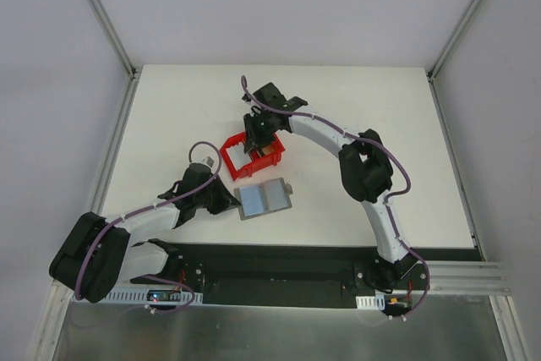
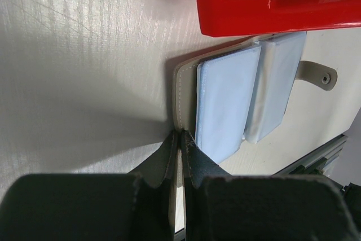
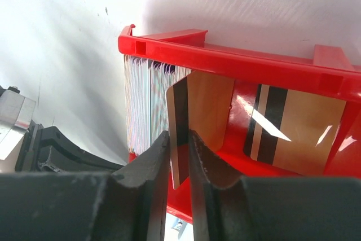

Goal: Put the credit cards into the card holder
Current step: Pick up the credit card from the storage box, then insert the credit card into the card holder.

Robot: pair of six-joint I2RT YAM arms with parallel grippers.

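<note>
On the white table (image 1: 169, 116), the wall of the red bin (image 3: 254, 66) cuts off the stacked cards (image 3: 146, 100). Inside, the right hand (image 3: 179, 139) is closing on a gold card (image 3: 206, 105). Nearer, the clenched left hand (image 2: 179, 139) grips the open card holder (image 2: 225, 103) by its edge.

Reads bright glossy red across the bin (image 3: 242, 63), with white glints on its inner floor. Warm tan on the tan card (image 3: 206, 108), crossed by one black stripe near its edge. Same tan on the second card (image 3: 299, 134), banded with black stripes and a pale one. White edges, tinged purple and perhaps green, on the stack of cards (image 3: 148, 105). Pale grey with lighter stitching on the card holder (image 2: 181, 91); powder blue on its sleeves (image 2: 225, 105); grey strap (image 2: 311, 73), dark snap (image 2: 326, 78). Matte charcoal on the right gripper (image 3: 179, 150) and left gripper (image 2: 179, 145). White, faintly grained, on the table (image 2: 84, 55). White shells and black joints on the right arm (image 1: 319, 131) and left arm (image 1: 148, 221); purple cables (image 1: 407, 177).
</note>
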